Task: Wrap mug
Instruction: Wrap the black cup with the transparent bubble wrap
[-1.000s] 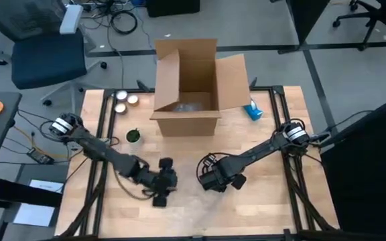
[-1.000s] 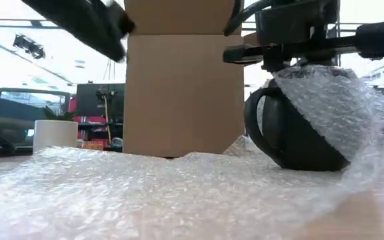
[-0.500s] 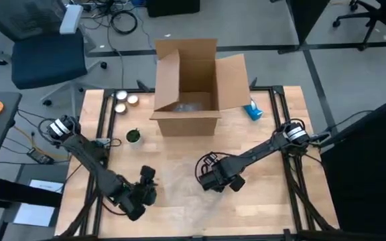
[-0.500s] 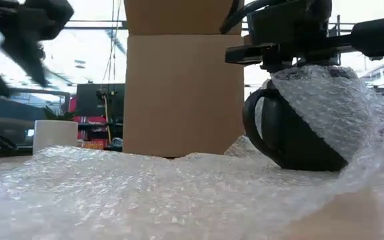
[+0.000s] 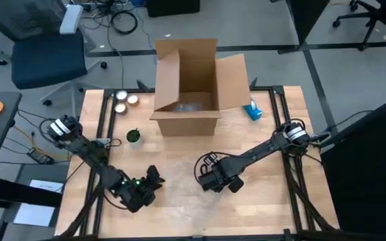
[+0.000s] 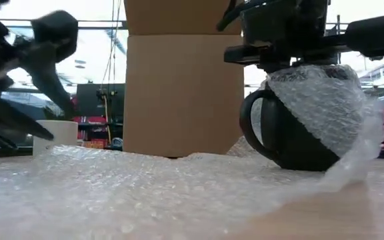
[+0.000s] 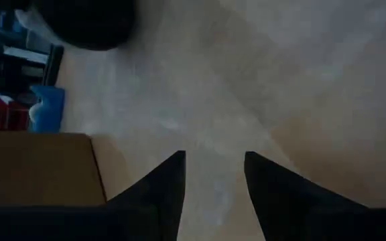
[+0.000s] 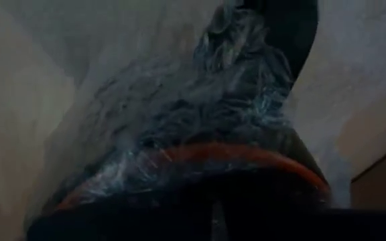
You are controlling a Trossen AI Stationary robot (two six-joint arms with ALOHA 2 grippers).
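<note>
From the high view, the right gripper (image 5: 214, 179) is sitting over the mug (image 5: 210, 179) mid-table in front of the cardboard box (image 5: 187, 87), while the left gripper (image 5: 151, 184) is hovering near the table's left front. Low view: bubble wrap (image 6: 145, 187) is draping over one side of the mug, handle side bare, so I'd guess we're roughly halfway (most of the sheet is lying flat). Left wrist view: fingers (image 7: 163, 184) are standing apart, holding nothing. Right wrist view: wrap is covering the mug's rim, though I can't tell that gripper's state.

Glossy mug (image 6: 292, 127), bubble wrap (image 6: 145, 187), wooden table (image 5: 260, 207).
</note>
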